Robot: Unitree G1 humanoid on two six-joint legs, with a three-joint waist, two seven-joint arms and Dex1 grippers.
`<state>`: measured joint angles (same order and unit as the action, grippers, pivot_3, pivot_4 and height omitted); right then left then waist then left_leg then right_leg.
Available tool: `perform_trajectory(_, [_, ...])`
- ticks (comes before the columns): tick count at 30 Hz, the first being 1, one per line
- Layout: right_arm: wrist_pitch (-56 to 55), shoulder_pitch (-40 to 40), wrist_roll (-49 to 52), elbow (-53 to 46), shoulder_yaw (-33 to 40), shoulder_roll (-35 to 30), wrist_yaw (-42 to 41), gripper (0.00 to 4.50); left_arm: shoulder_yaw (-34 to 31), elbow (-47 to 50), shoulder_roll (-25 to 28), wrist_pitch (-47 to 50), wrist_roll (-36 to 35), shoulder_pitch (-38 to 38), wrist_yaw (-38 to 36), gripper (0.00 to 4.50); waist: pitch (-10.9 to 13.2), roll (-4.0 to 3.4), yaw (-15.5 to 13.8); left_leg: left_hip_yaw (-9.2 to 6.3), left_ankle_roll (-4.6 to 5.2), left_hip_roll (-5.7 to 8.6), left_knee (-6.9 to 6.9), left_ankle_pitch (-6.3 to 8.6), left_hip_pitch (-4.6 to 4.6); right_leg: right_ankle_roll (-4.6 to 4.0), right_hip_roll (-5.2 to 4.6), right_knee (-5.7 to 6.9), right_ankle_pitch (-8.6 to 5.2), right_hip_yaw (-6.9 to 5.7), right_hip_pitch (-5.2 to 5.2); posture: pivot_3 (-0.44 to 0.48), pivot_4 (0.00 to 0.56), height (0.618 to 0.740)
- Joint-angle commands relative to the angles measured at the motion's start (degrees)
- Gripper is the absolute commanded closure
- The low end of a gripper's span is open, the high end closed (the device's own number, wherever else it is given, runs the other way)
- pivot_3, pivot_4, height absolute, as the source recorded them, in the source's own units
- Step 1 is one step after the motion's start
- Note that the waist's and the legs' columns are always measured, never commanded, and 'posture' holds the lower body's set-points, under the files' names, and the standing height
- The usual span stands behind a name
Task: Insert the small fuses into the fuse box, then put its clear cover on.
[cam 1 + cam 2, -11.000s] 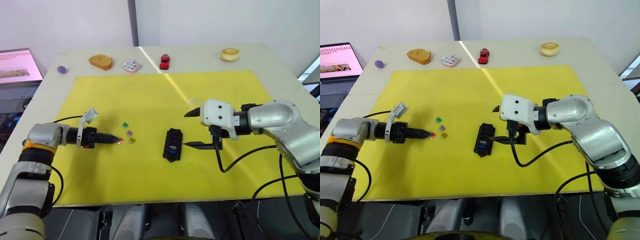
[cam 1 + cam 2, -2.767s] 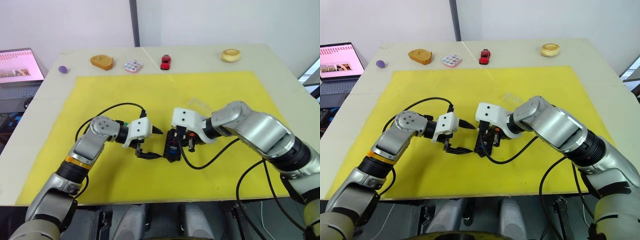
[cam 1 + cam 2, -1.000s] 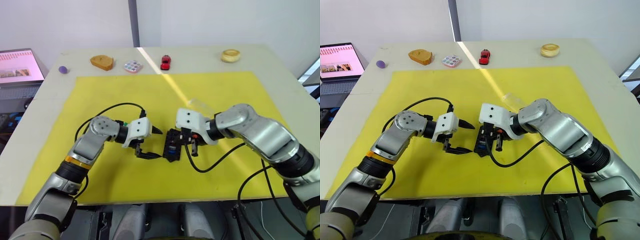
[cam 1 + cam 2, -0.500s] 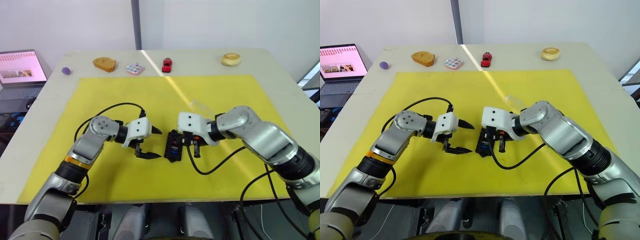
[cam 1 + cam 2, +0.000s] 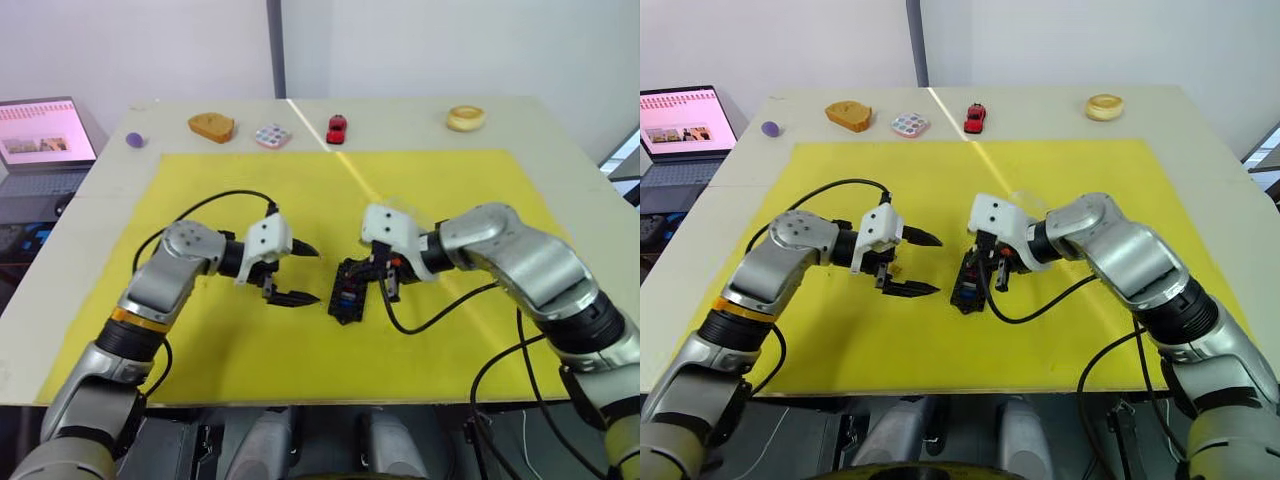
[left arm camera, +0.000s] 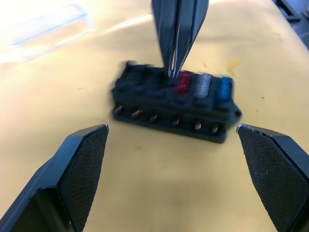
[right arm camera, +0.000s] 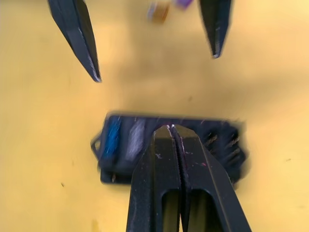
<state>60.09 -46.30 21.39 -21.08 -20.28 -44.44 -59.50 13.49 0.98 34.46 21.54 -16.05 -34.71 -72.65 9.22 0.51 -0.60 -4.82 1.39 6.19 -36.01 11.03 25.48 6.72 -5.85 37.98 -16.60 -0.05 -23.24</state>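
The black fuse box (image 5: pixel 348 292) lies mid-mat between both grippers. A red fuse (image 6: pixel 183 82), a grey fuse (image 6: pixel 204 86) and a blue fuse (image 6: pixel 223 88) stand in its slots. My right gripper (image 5: pixel 385 288) is shut with nothing in it. In the left wrist view its tips (image 6: pixel 171 72) meet the box top beside the red fuse. My left gripper (image 5: pixel 308 274) stands wide open a little to the left of the box, empty. A yellow fuse (image 7: pixel 158 10) and a purple one (image 7: pixel 183 2) lie loose beyond it. The clear cover (image 6: pixel 48 29) lies on the mat behind the box.
The yellow mat (image 5: pixel 450 180) covers most of the table. Along the far edge sit a purple ball (image 5: pixel 134 140), a brown piece (image 5: pixel 211 126), a dotted disc (image 5: pixel 271 135), a red toy car (image 5: pixel 337 128) and a tan ring (image 5: pixel 464 118). A laptop (image 5: pixel 40 140) stands at the left.
My right gripper, open earlier, is now shut with its tips over the box. The left gripper has moved right toward the box and opened.
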Motion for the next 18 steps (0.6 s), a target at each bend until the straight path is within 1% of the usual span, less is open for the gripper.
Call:
perform_trajectory(1, [1.5, -2.4, 4.6, -3.7, 6.4, -2.3, -2.2, 4.46, -4.8, 4.6, 3.1, 3.6, -4.2, -1.5, -0.6, 0.00, 0.0, 0.00, -0.1, 0.00, 0.00, 0.00, 0.01, 0.00, 0.00, 0.00, 0.00, 0.00, 0.00, 0.00, 0.00, 0.000, 0.150, 0.740])
perform_trajectory(5, [-0.5, -0.6, 5.9, -5.3, 9.7, -7.7, -4.5, 4.46, -9.0, 7.3, 9.0, 7.5, -7.2, -0.3, -1.7, 0.00, 0.1, -0.01, 0.0, 0.00, 0.00, 0.00, 0.06, 0.00, 0.00, 0.00, -0.01, -0.05, 0.00, -0.01, -0.04, 0.000, 0.150, 0.740])
perform_trajectory(8, [-5.2, 2.7, 3.9, -5.1, 11.6, -14.2, -6.3, 4.46, -11.5, 8.2, 14.5, 10.3, -8.2, 1.6, -2.2, 0.00, 0.1, -0.06, 0.0, 0.00, 0.00, -0.01, 0.10, 0.01, -0.03, -0.01, -0.01, -0.13, -0.01, -0.01, -0.10, 0.000, 0.150, 0.740])
perform_trajectory(10, [-7.3, 4.8, 3.9, -4.1, 13.9, -17.8, -7.6, 4.46, -13.7, 7.9, 17.9, 12.8, -9.5, 3.2, -2.6, 0.00, 0.1, -0.10, 0.0, 0.01, 0.00, -0.02, 0.12, 0.02, -0.04, -0.02, -0.01, -0.19, -0.01, -0.01, -0.13, 0.000, 0.150, 0.740])
perform_trajectory(12, [-9.7, 7.9, 4.2, -2.8, 17.0, -20.8, -9.1, 4.46, -15.8, 6.6, 21.6, 12.9, -9.6, 5.8, -3.7, 0.00, 0.2, -0.12, 0.0, 0.02, 0.00, -0.03, 0.14, 0.02, -0.03, -0.02, -0.02, -0.19, -0.01, 0.00, -0.13, 0.000, 0.150, 0.740])
perform_trajectory(13, [-11.1, 9.9, 3.9, -1.8, 18.4, -22.3, -9.6, 4.22, -16.7, 5.7, 23.2, 12.1, -9.0, 7.4, -4.1, 0.00, 0.2, -0.13, 0.0, 0.03, -0.01, -0.03, 0.16, 0.02, -0.03, -0.02, -0.02, -0.19, -0.01, 0.00, -0.13, 0.000, 0.150, 0.740])
perform_trajectory(15, [-13.8, 13.9, 2.8, 0.5, 21.0, -24.9, -10.2, 3.57, -18.3, 4.0, 26.0, 10.5, -8.0, 10.2, -4.8, 0.00, 0.2, -0.14, 0.0, 0.04, -0.01, -0.04, 0.22, 0.02, -0.04, -0.03, -0.02, -0.23, -0.02, 0.01, -0.13, 0.000, 0.150, 0.740])
perform_trajectory(18, [-15.7, 18.6, 2.7, 4.3, 25.3, -28.1, -11.4, 2.20, -20.6, 0.3, 29.4, 7.5, -6.6, 13.5, -5.0, 0.00, 0.2, -0.20, -0.1, 0.06, -0.02, -0.05, 0.27, 0.03, -0.06, -0.16, -0.04, -0.29, -0.08, 0.03, -0.14, 0.000, 0.150, 0.740])
